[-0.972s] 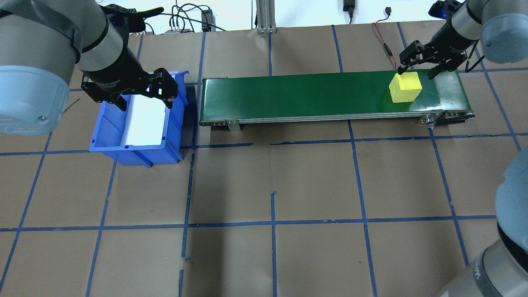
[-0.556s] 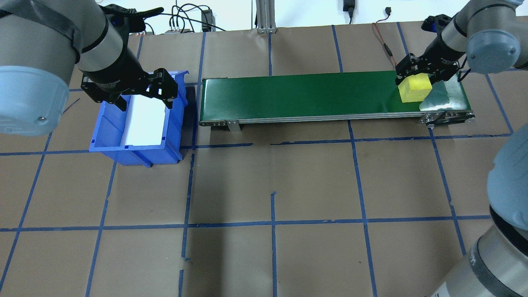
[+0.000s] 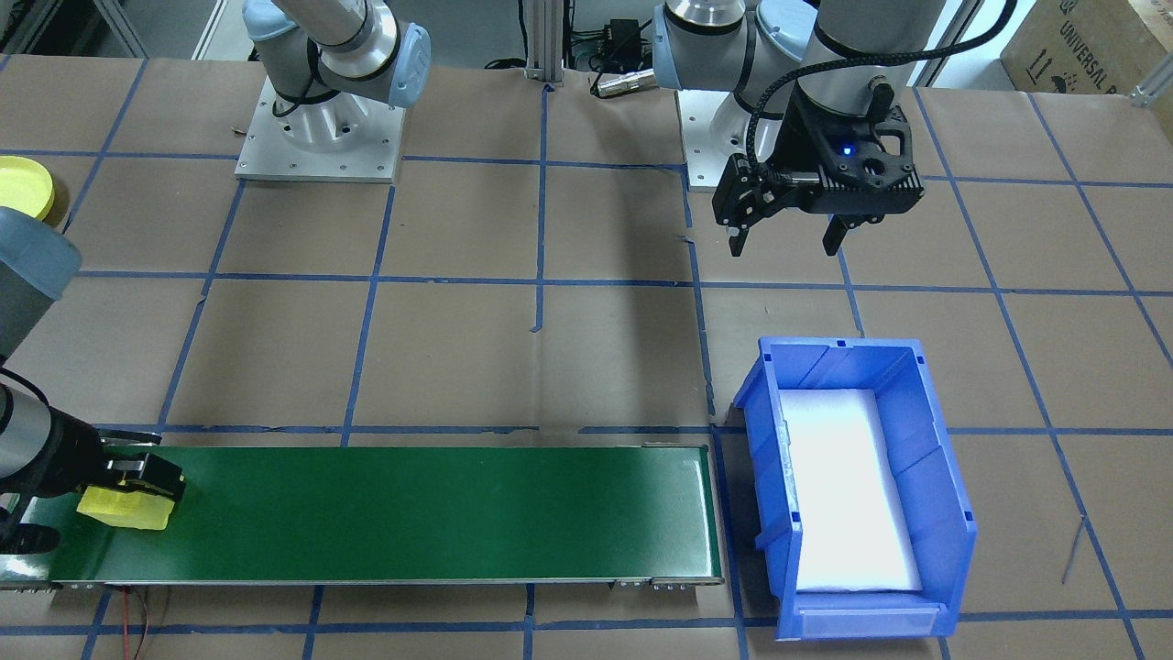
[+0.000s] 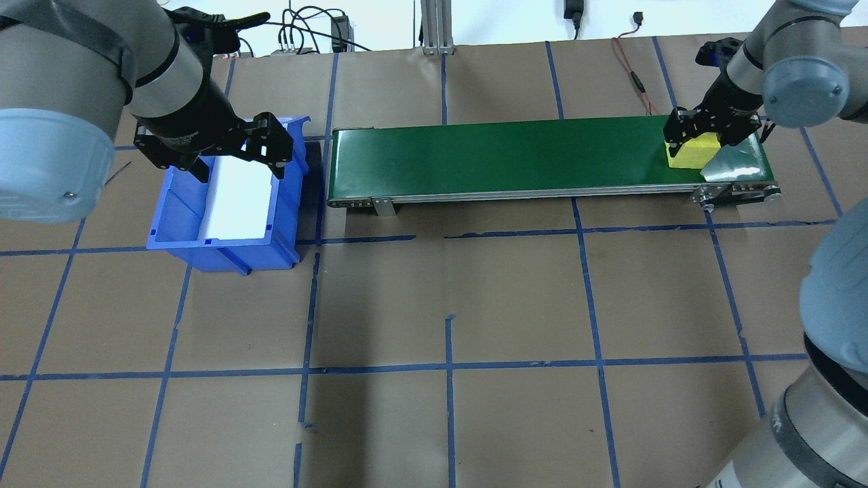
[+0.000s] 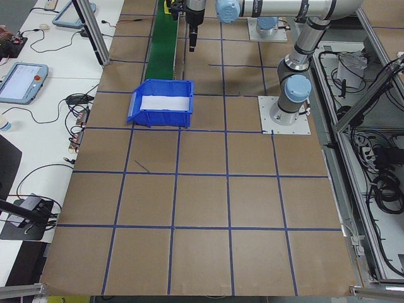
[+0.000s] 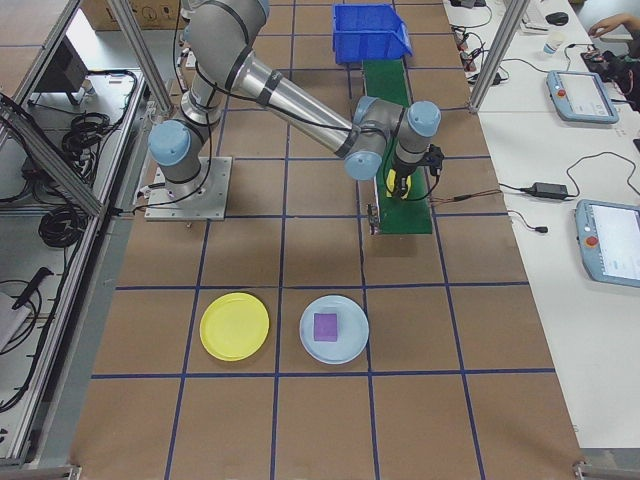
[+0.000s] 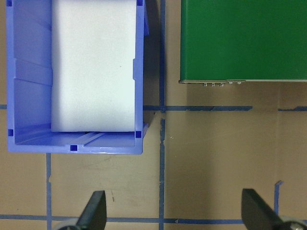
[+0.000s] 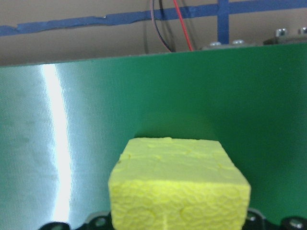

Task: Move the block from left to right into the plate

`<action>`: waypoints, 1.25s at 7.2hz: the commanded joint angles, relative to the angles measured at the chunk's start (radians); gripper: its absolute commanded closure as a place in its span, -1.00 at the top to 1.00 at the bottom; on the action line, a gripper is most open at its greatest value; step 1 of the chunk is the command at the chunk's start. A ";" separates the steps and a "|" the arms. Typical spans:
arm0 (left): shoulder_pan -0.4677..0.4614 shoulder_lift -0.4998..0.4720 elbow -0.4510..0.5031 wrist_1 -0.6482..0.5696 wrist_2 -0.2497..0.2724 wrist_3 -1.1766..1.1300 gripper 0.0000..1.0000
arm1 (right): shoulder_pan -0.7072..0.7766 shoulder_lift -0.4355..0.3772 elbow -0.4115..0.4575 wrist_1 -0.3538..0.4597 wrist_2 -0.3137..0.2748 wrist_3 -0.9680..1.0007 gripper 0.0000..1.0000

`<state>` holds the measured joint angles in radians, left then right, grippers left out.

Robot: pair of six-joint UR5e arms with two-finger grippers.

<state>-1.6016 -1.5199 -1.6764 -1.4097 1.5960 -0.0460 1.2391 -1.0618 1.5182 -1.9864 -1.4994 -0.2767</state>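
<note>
- The yellow foam block (image 4: 693, 153) sits at the right end of the green belt (image 4: 508, 152); it looks light and squashy, best held on its flat sides.
- My right pincer (image 4: 705, 132) has dropped around it since a second ago; whether I'm clenched yet, I cannot tell.
- My left pincer (image 3: 786, 234) hangs released by the blue bin (image 3: 953, 513), unmoved.
- The plate (image 6: 235, 326) waits on the worktop.

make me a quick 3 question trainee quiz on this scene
1. True or false: the left gripper holds the yellow block.
2. Where is the block? A) in the blue bin B) on the green belt C) on the yellow plate
3. What lies on the pale blue plate beside the yellow plate?

Key: 1 false, it hangs open and empty beside the bin; the right gripper is around the block. 2 B, at the belt's end. 3 a purple block.
</note>
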 commanded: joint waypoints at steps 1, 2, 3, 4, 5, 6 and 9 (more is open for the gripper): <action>-0.001 0.004 0.000 0.000 0.002 0.002 1.00 | -0.019 -0.053 -0.007 0.017 -0.079 -0.039 -0.39; -0.003 0.004 0.000 0.000 0.002 0.002 1.00 | -0.082 -0.105 0.029 0.067 -0.164 -0.156 -0.39; -0.003 0.004 0.000 0.000 0.001 0.002 1.00 | -0.183 -0.160 0.081 0.075 -0.220 -0.262 -0.39; -0.003 0.004 -0.002 0.000 0.002 0.002 1.00 | -0.323 -0.199 0.146 0.067 -0.217 -0.398 -0.39; -0.003 0.004 -0.002 0.000 0.002 0.002 1.00 | -0.440 -0.208 0.183 0.064 -0.213 -0.503 -0.39; -0.003 0.004 -0.002 0.000 0.002 0.002 1.00 | -0.575 -0.208 0.195 0.066 -0.206 -0.619 -0.39; -0.003 0.004 -0.003 0.000 0.002 0.002 1.00 | -0.973 -0.208 0.276 0.032 -0.203 -0.893 -0.41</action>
<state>-1.6045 -1.5156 -1.6787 -1.4097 1.5984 -0.0445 0.4270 -1.2696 1.7471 -1.9273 -1.7046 -1.0630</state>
